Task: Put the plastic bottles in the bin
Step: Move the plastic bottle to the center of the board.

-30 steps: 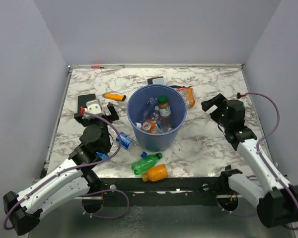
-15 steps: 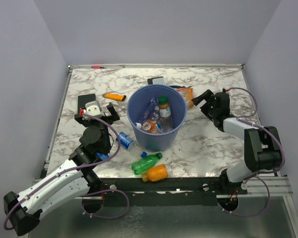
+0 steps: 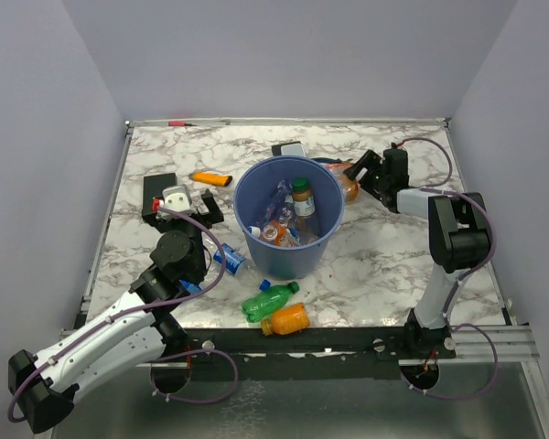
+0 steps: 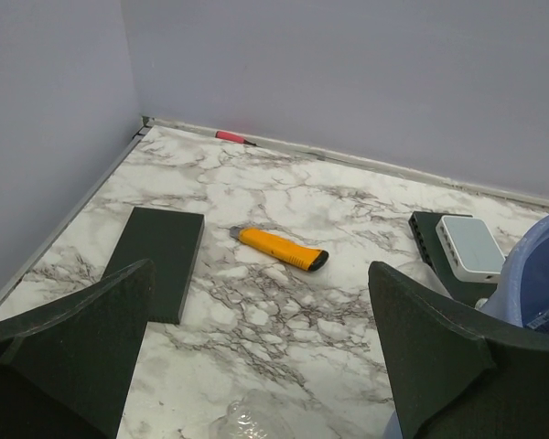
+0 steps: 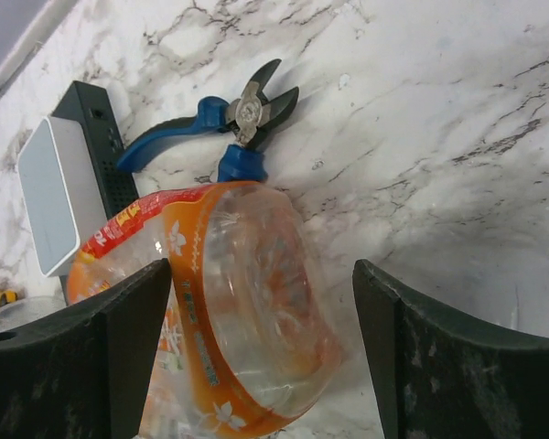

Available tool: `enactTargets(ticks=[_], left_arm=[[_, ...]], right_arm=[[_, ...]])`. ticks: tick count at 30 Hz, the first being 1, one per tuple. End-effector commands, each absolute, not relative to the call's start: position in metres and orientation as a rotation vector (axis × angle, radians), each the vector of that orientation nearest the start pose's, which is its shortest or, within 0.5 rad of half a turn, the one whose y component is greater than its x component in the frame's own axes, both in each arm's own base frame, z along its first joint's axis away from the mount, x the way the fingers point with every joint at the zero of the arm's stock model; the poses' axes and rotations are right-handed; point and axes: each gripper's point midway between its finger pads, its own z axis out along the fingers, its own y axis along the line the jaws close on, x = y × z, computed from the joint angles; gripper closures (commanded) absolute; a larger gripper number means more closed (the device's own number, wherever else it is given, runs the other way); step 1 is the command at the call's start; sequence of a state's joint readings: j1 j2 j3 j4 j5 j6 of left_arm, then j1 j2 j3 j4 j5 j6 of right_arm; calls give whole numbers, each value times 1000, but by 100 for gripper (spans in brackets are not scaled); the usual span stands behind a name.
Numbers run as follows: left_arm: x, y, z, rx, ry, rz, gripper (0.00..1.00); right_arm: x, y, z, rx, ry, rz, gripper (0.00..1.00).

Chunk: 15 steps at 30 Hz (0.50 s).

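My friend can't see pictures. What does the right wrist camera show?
A clear bottle with an orange label lies on the marble table between the open fingers of the right hand. Blue-handled pliers lie just behind it, with a white box farther left.

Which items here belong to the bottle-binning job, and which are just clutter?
Job: round blue plastic bin; green plastic bottle; small orange bottle; clear blue-labelled bottle; clear orange-labelled bottle.
Clutter: yellow utility knife; blue-handled pliers; flat black slab; white box.
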<state>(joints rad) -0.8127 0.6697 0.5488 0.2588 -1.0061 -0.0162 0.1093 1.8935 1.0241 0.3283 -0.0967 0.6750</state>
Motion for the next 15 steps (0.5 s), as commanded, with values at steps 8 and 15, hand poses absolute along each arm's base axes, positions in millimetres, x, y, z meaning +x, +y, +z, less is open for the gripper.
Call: enactTargets(ticks=[8,15], left_arm=[[272,-83,293,-222,1480,-29,1],[272,-86,291,-220,1483,-50,1]], right_arm=[[440,102,53,575,2133,635,44],[385,105,55,634,2136,695,52]])
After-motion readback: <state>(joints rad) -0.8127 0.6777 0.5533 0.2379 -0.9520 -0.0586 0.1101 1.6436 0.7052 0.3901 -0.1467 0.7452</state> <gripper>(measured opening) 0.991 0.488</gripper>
